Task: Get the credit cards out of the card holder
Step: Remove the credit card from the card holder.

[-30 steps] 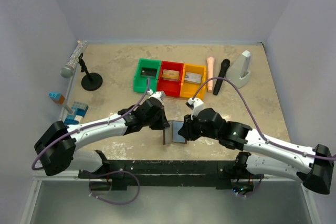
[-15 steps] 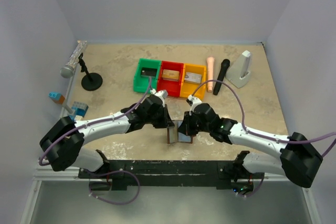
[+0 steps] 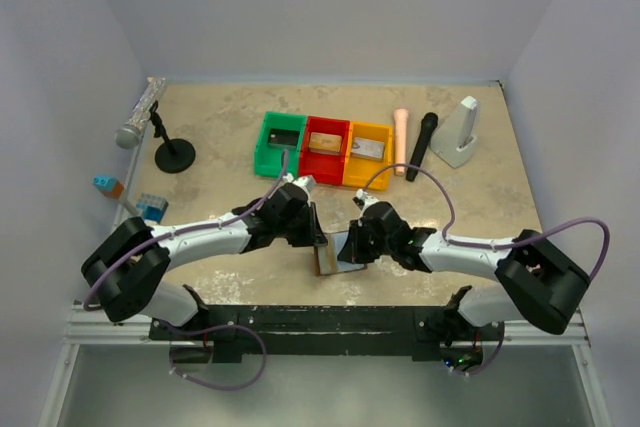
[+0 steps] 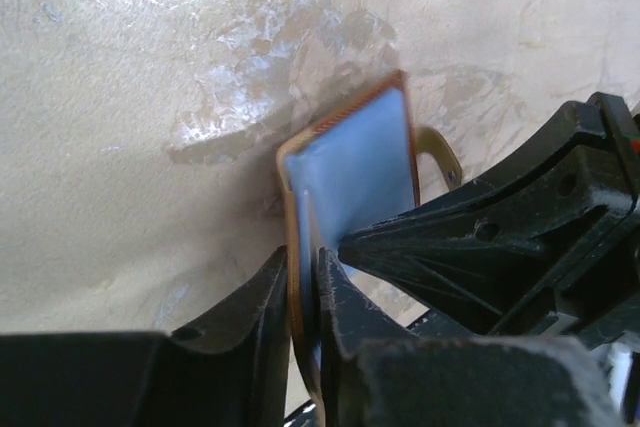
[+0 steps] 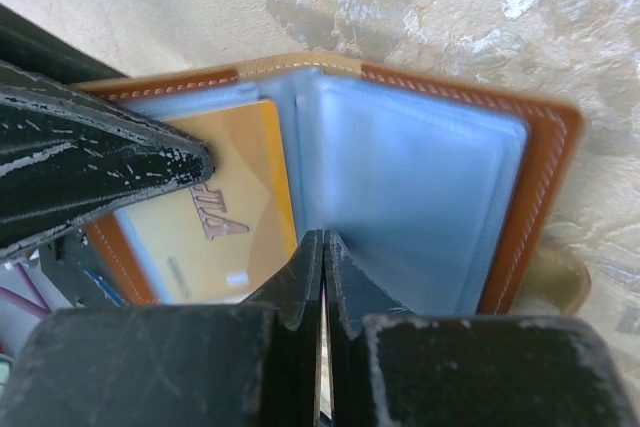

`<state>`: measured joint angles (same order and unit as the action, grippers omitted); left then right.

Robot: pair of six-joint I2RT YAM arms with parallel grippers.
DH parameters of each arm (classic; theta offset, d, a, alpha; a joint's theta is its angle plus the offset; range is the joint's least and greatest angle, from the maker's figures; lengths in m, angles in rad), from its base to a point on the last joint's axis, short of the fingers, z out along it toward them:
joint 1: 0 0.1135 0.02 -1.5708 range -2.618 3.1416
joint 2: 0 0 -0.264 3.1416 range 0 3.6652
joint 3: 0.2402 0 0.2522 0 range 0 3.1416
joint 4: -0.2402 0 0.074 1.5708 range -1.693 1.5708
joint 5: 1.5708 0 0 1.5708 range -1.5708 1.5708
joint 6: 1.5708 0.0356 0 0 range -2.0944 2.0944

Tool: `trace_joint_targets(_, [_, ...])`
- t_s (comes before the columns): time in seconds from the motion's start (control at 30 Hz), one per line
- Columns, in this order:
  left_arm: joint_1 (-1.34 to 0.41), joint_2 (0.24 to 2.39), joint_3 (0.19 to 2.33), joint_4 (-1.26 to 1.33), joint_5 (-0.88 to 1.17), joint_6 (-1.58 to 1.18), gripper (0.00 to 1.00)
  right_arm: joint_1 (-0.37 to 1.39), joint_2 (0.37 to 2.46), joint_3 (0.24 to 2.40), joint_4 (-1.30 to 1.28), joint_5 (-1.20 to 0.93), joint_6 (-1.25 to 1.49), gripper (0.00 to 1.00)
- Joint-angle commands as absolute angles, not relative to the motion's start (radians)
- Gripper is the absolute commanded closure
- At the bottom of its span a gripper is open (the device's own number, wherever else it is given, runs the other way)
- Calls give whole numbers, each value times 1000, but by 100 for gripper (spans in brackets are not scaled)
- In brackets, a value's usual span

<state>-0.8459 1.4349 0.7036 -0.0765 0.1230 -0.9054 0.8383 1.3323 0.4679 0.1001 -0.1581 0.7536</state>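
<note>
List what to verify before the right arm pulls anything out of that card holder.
1. The card holder is spread open with its pockets showing: ok.
2. The left gripper is clamped on one flap to steady it: ok.
3. The right gripper is closed: ok, jaws shut at the centre fold.
4. The right jaws pinch a card rather than lining: cannot tell. Only a thin pale edge shows between them.
5. The gold card is out of its pocket: not ok. It sits in the pocket on the flap that the left gripper holds.
</note>
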Motion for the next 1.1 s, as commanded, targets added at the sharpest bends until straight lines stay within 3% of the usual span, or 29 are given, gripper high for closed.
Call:
trace_joint_targets(0.0, [-839, 1431, 695, -104, 87, -887, 73, 834, 1367, 451, 153, -161, 778, 100])
trace_joint_targets(0.13, [-831, 1405, 695, -149, 54, -865, 59, 834, 1371, 454, 143, -160, 770, 100])
trace_joint_targets(0.37, [-822, 1316, 693, -262, -27, -827, 54, 834, 1356, 466, 94, -140, 746, 100])
trace_joint_targets(0.7, [-821, 1057, 627, -371, -111, -848, 56, 836, 1329, 531, -66, -55, 700, 100])
trace_joint_targets(0.87, [-822, 968, 568, -179, -5, -911, 59, 838, 1318, 545, -90, -44, 686, 100])
trace_joint_targets(1.07, [-825, 1075, 639, -23, 135, -942, 63, 854, 1307, 557, -97, -49, 693, 100])
